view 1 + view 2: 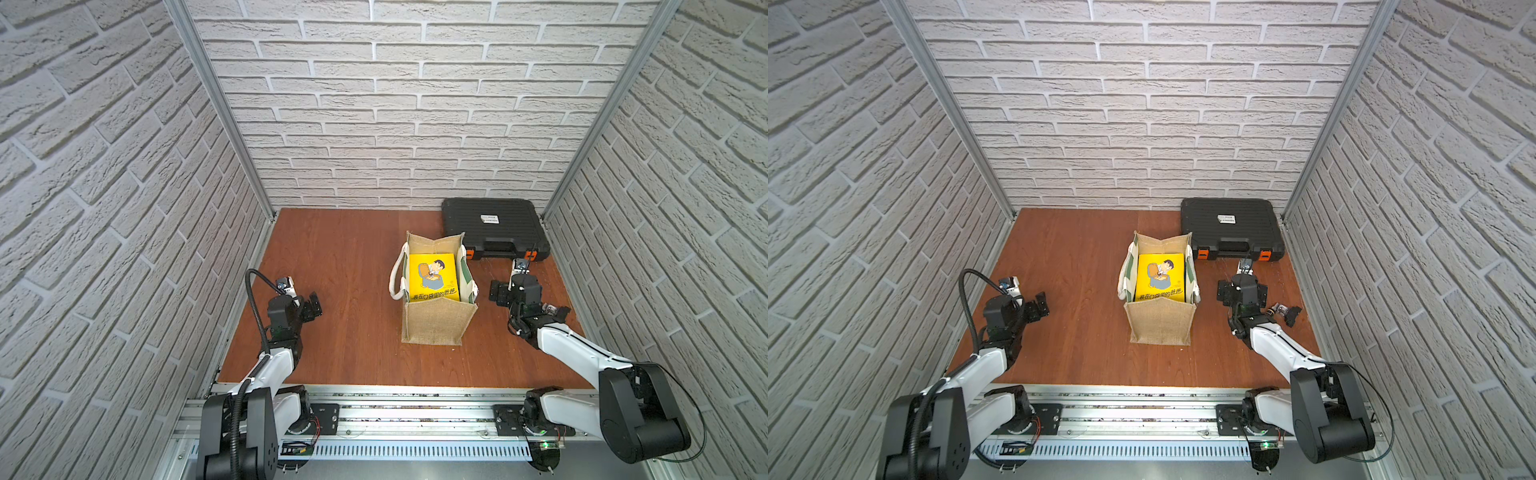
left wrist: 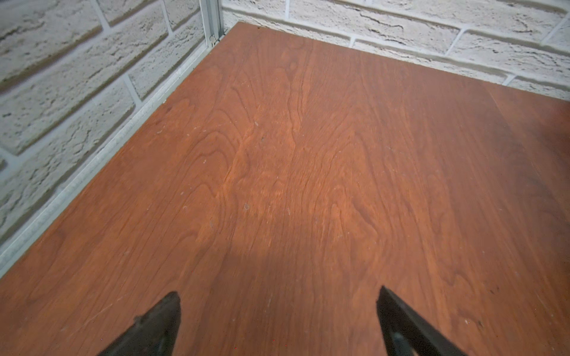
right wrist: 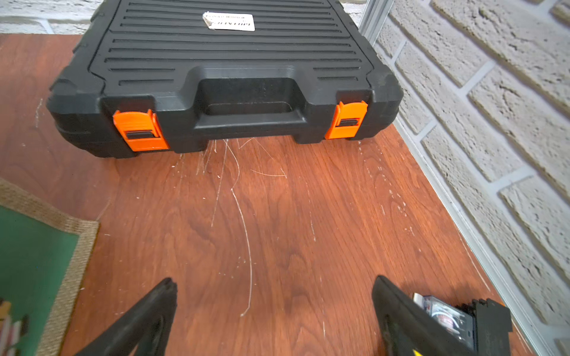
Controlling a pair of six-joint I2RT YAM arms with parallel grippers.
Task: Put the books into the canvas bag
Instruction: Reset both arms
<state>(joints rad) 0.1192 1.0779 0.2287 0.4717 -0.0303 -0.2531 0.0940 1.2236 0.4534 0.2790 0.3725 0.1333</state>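
Note:
The canvas bag point(image 1: 436, 322) point(image 1: 1160, 326) stands upright and open-topped in the middle of the wooden table, with white rope handles hanging at its sides. A bright yellow cartoon-cover book point(image 1: 434, 276) point(image 1: 1160, 277) lies flat inside it; whatever is beneath is hidden. My left gripper point(image 1: 312, 307) point(image 1: 1040, 305) point(image 2: 278, 292) is open and empty over bare wood, well left of the bag. My right gripper point(image 1: 517, 289) point(image 1: 1243, 286) point(image 3: 274, 280) is open and empty just right of the bag, whose green side panel point(image 3: 30, 262) shows in the right wrist view.
A shut black plastic case point(image 1: 492, 226) point(image 1: 1229, 226) point(image 3: 234, 61) with orange latches lies at the back right, behind the bag. A small black and clear object point(image 1: 1285, 312) point(image 3: 447, 320) lies on the table beside the right gripper. Brick walls enclose three sides.

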